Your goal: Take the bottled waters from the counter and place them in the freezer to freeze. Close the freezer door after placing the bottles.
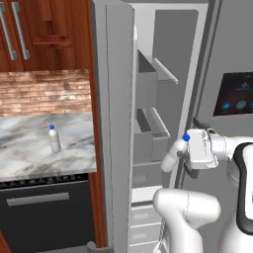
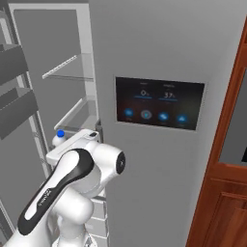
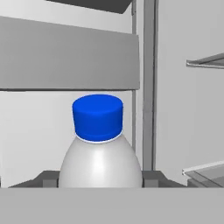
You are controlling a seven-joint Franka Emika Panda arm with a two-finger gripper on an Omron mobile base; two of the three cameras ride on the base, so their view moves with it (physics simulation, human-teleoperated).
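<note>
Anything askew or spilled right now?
Nothing spilled. The held translucent blue-capped bottle leans in the gripper at the open grey freezer; the second bottle stands upright on the marble counter.

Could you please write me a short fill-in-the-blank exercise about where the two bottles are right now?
1. The tool holds a bottle with a ____ cap.
2. The other bottle stands upright on the marble ____.
3. The freezer door stands ____.
4. The held bottle is tilted in front of the freezer, not yet set on a ____.

Missing words: blue; counter; open; shelf
</note>
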